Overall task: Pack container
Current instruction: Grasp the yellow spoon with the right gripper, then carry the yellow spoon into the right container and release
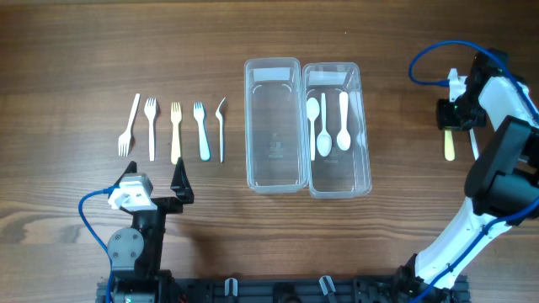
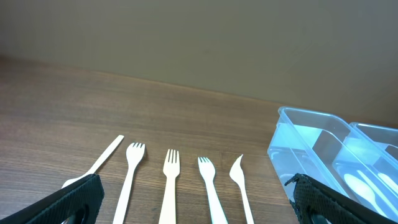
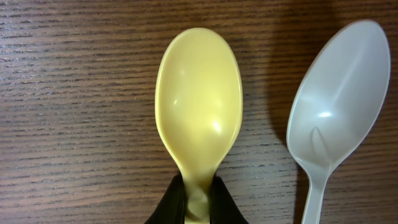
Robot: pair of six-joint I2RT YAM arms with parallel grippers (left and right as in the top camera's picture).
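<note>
Container (image 1: pixel 341 178) of clear plastic lies right of centre on the wooden worktop (image 1: pixel 76 59), with three white spoons (image 1: pixel 324 135) lying lengthwise inside it.

Far left, a row of five pieces of cutlery (image 1: pixel 176 130) lies side by side, none touching. It holds a tilted white fork, a white fork, a cream fork, a pale blue fork and a thin white piece with a curved tip — knife or not, I cannot tell. In the left wrist view four of their handles are cut off at the bottom edge.

Just below the row the left gripper (image 1: pixel 156 178) hangs with its jaws spread wide, holding nothing. Its black fingers (image 2: pixel 74 199) fill that view's lower corners.

Against the container's left wall lies a second clear tub (image 1: pixel 274 101), empty — whether it is a lid or a box is hard to make out.

At the far right the right gripper (image 3: pixel 198 194) has its jaws clamped on the neck of a yellow spoon (image 3: pixel 199 106), bowl facing up. From overhead the gripper covers the bowl and only the handle shows. Just to its right in the wrist view lies a white spoon (image 3: pixel 339 106), its handle cut off by the frame. From overhead that spoon is hard to make out beneath the arm.
</note>
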